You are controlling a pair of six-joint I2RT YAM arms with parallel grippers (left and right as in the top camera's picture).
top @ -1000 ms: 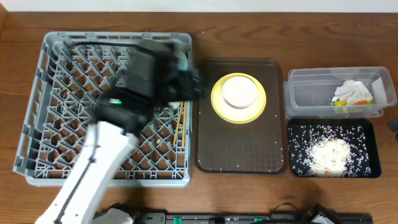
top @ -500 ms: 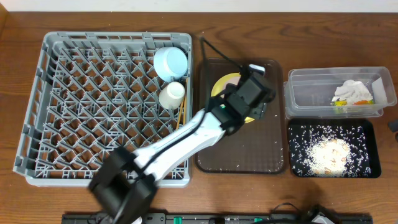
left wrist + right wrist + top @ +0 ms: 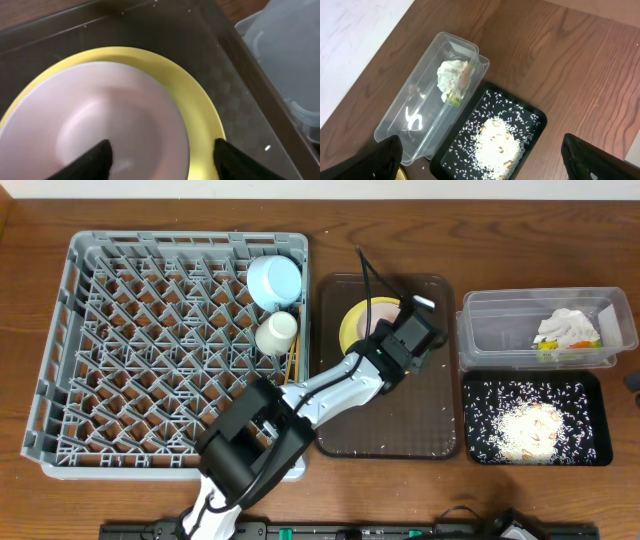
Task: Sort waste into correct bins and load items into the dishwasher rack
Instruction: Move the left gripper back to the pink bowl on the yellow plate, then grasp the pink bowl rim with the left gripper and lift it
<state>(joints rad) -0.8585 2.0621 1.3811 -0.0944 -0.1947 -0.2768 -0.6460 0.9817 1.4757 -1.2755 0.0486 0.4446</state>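
- Bowl [image 3: 100,125] sits on the plate [image 3: 200,105], and both are on the brown tray [image 3: 400,420] just right of the rack [image 3: 150,350]. That's my target.
- Left gripper [image 3: 162,160] hangs right over it, spread wide. One finger is above the bowl's inside and the other is out past the plate's rim. I can't tell if either one touches.
- My call: take the bowl alone. I want to shift so one finger drops inside its wall and the other lands between bowl and plate, then pinch the rim.
- It looks glazed and slick, so I'd grip firmly and lift straight up, or the plate may drag along.
- Dish [image 3: 275,278], cup [image 3: 277,332] and chopsticks [image 3: 292,375] line the rack's right side. The pegs left of them look free for the bowl.
- Right gripper [image 3: 482,150] is up high, fingers apart, holding nothing.
- Tub [image 3: 500,330] holds the tissue [image 3: 565,325] and wrapper [image 3: 550,350], and the black tray [image 3: 590,395] holds the rice [image 3: 530,425].
- Table [image 3: 380,230] is dark wood grain. White specks dot the brown tray.
- A pale strip lies beyond the far edge. I can't tell if it's wall or floor.
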